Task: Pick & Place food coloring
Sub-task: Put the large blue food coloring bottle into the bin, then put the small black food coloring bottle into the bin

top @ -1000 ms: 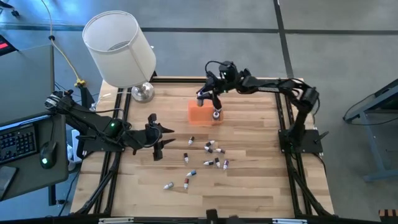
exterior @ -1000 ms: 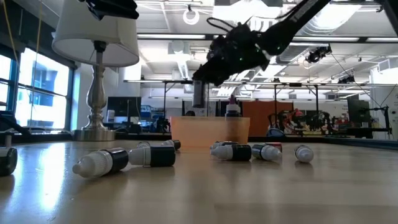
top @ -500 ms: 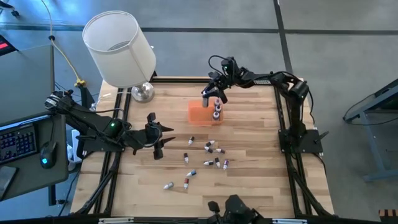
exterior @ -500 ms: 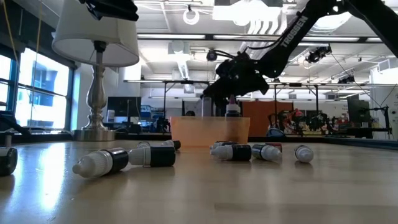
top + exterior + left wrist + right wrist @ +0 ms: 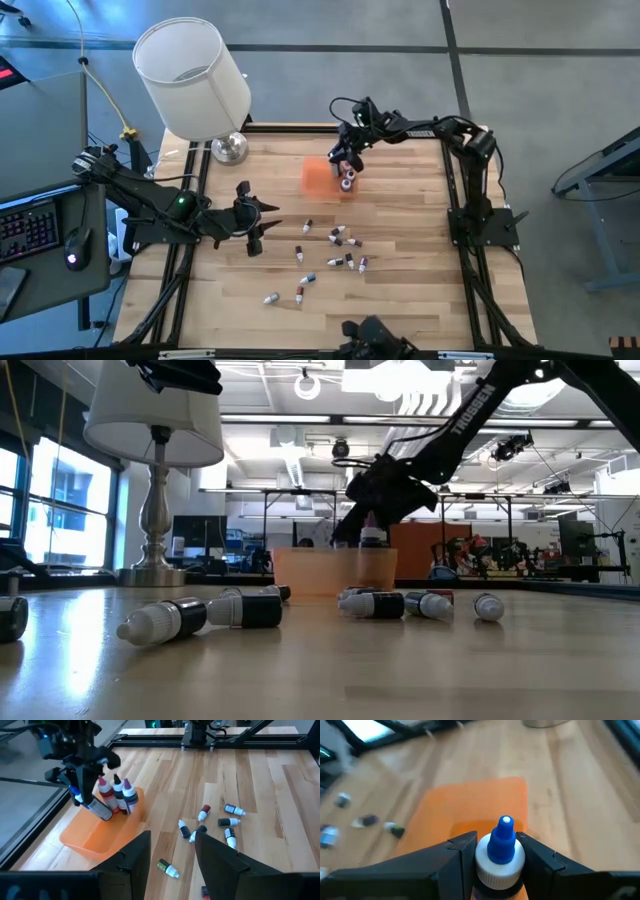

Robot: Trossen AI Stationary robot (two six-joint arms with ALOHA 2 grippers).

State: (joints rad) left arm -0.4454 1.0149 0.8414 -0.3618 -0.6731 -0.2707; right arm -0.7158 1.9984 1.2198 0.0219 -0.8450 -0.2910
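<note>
Over the orange tray (image 5: 318, 178), at roughly 12 o'clock from desk centre in the high view, the right claw (image 5: 346, 166) sits at the tray's 3 o'clock edge. Right wrist view: its two fingers (image 5: 540, 856) are clamped on either side of a dropper bottle (image 5: 502, 853) with a white collar and blue tip, held above the tray (image 5: 465, 810). Left wrist view: three more bottles (image 5: 116, 795) stand upright, side by side, inside the tray (image 5: 95, 837) at the end nearest the right claw (image 5: 92, 802); caps look red, black and purple. Low view: one capped bottle (image 5: 372, 538) shows above the tray wall (image 5: 335, 572), directly under the dark claw (image 5: 385, 490).

Loose food coloring bottles (image 5: 340, 238) lie scattered on their sides on the wooden desk (image 5: 400, 230), at about 6 o'clock from the tray and well apart from it.

Left claw (image 5: 262, 226) hovers at about 9 o'clock over the desk, fingers spread, holding nothing. A white-shaded lamp (image 5: 192, 80) stands at the 10 o'clock corner.
</note>
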